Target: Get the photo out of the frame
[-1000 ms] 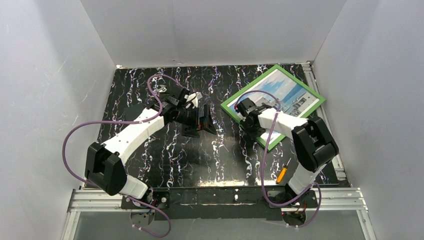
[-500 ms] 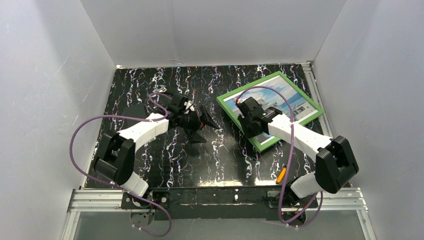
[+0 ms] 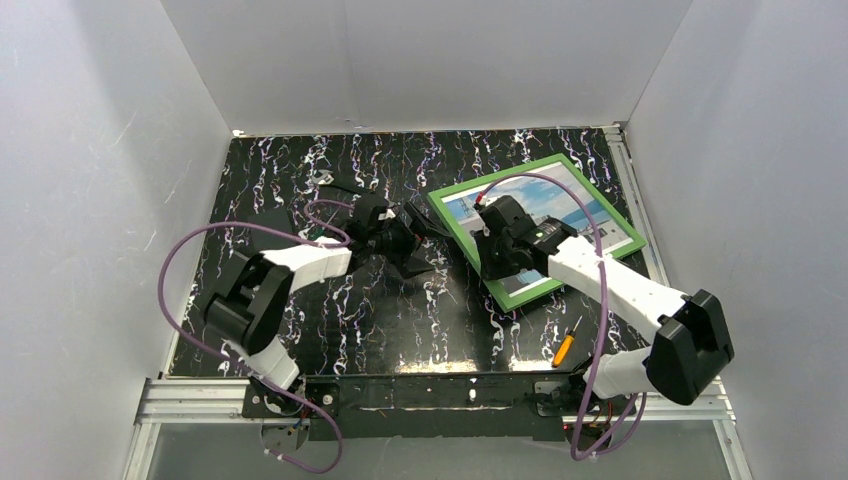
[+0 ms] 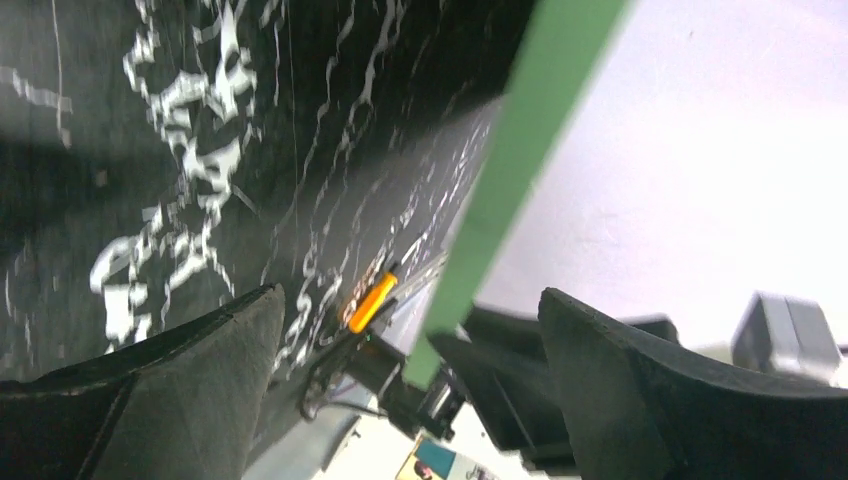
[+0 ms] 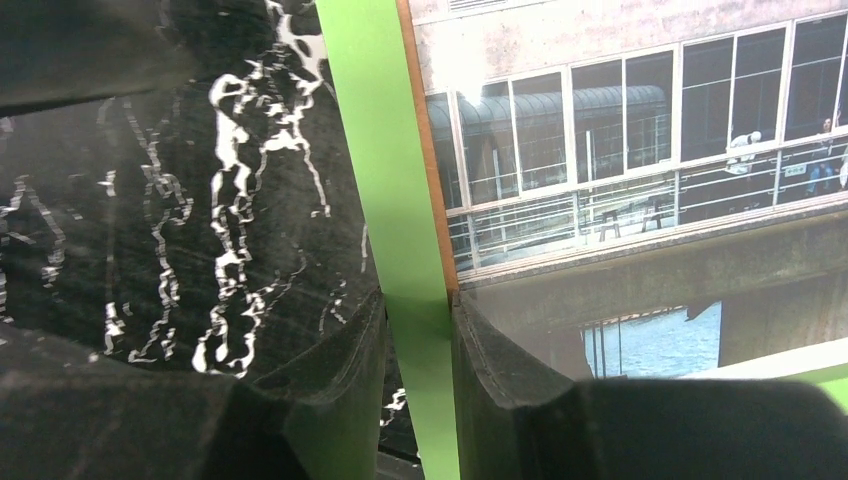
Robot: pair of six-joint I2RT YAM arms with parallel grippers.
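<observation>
The green frame (image 3: 600, 208) lies at the back right of the table with the photo (image 3: 570, 195) of a white building behind its glass. My right gripper (image 3: 483, 265) is shut on the frame's left rail. In the right wrist view both fingers (image 5: 330, 380) pinch the green rail (image 5: 375, 150), with the photo (image 5: 620, 150) just to the right. My left gripper (image 3: 420, 248) is open and empty just left of the frame's left rail. In the left wrist view the green rail (image 4: 510, 150) runs ahead between the spread fingers (image 4: 200, 380).
An orange-handled screwdriver (image 3: 565, 347) lies near the front right, also in the left wrist view (image 4: 370, 300). A metal rail (image 3: 640, 200) borders the table's right side. White walls enclose the left, back and right.
My right gripper has dragged the frame left and toward the near side, turning it slightly. My left gripper has swung right toward the frame's left rail.
</observation>
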